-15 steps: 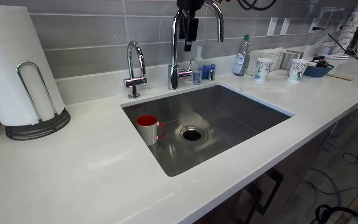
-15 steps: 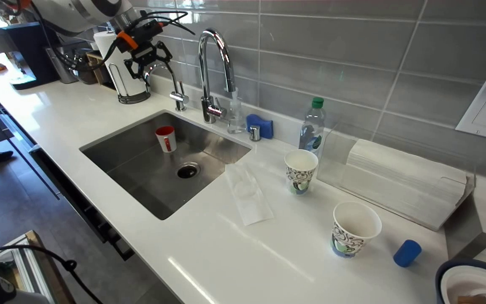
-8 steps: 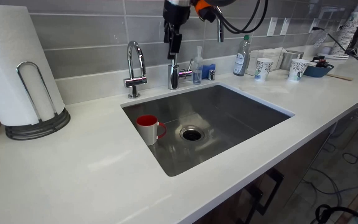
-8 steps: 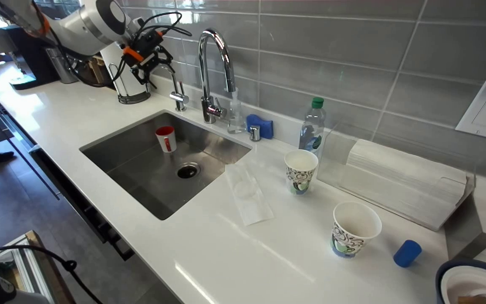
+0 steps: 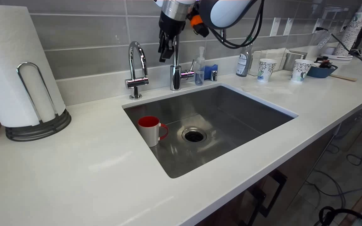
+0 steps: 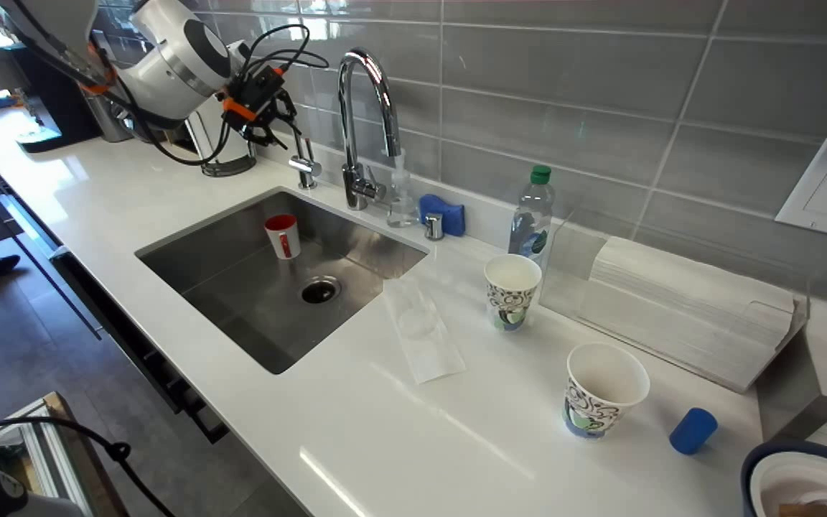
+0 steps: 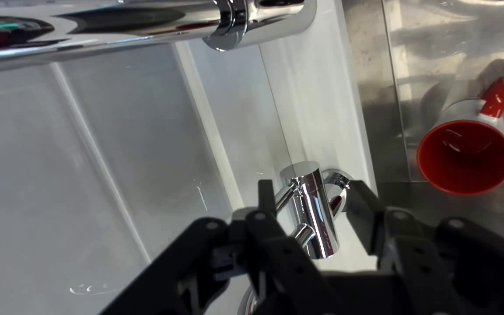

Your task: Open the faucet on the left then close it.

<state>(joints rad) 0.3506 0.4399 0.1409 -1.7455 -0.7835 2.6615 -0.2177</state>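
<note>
The faucet (image 5: 137, 82) on the left is small and chrome, with a narrow curved spout, and stands behind the sink's corner. In an exterior view my gripper (image 6: 286, 135) hides much of its spout, while the chrome body (image 6: 304, 166) shows below. From an exterior view the gripper (image 5: 163, 59) hangs higher than that body, pointing down, to its right. In the wrist view the gripper (image 7: 311, 193) is partly open; the faucet's cylinder (image 7: 315, 214) appears between the fingers, beyond the tips. A thin rod from the cylinder runs behind a finger (image 7: 266, 197). No contact shows.
The tall gooseneck faucet (image 5: 175, 77) rises close beside the gripper and crosses the top of the wrist view. A white mug (image 5: 149, 133) with red inside stands in the sink (image 5: 240, 110). Paper towels (image 5: 14, 69), a soap pump (image 5: 199, 69) and paper cups (image 6: 512, 287) stand on the counter.
In an exterior view the gripper has moved left and down towards the small faucet, more of the arm coming into view. Its fingers have drawn closer together.
</note>
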